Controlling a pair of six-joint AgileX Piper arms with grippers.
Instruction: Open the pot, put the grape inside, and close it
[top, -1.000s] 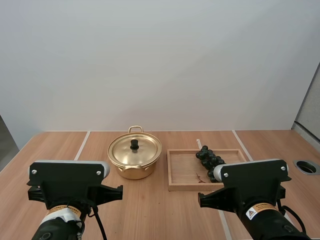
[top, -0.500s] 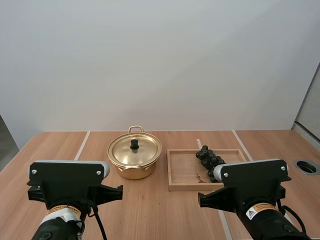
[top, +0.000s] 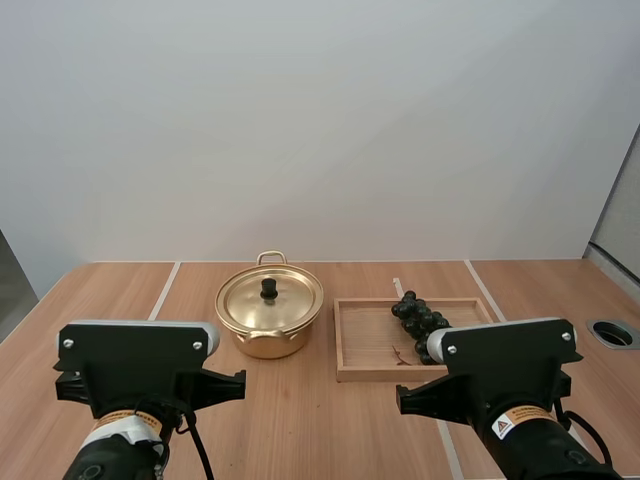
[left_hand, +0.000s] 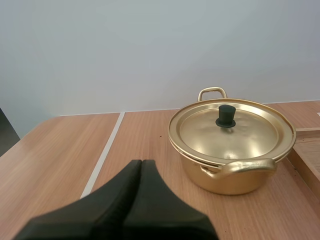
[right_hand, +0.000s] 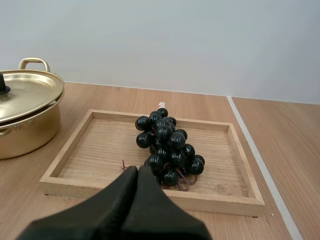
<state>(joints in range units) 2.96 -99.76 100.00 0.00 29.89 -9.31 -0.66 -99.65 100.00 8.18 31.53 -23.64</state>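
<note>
Start pose, nothing touched. The pot (top: 268, 330) sits mid-table, left of the tray (top: 365, 375), close beside it but not touching. The lid (top: 272, 302) is on, seated flat in the rim, with the black knob (top: 269, 289) upright at centre. That's the grab point, so opening is not yet done. The pot's loop handles (left_hand: 240, 167) point near and far, which leaves the knob free from above.

The grapes (top: 420, 318) lie inside the tray, around its middle, one bunch on its side. I'd say the tray is there to stop them rolling and to allow an open pick from above.

The left gripper (left_hand: 141, 164) has its fingers pressed together into one dark wedge with nothing in it. It is aimed at the pot from the near side, well apart from it. The right gripper (right_hand: 138, 170) is the same, pinched closed and empty, aimed at the grapes from the tray's near side, no contact.

The layout reads as split jobs. The left arm (top: 137, 365) faces the pot for the lid, and the right arm (top: 505, 365) faces the tray for the grapes. Both sit at the near edge of the table (top: 300, 420).

Likely next the left fingers must spread before dropping on the knob. The knob is small and the lid glossy, so there's a slip risk.
</note>
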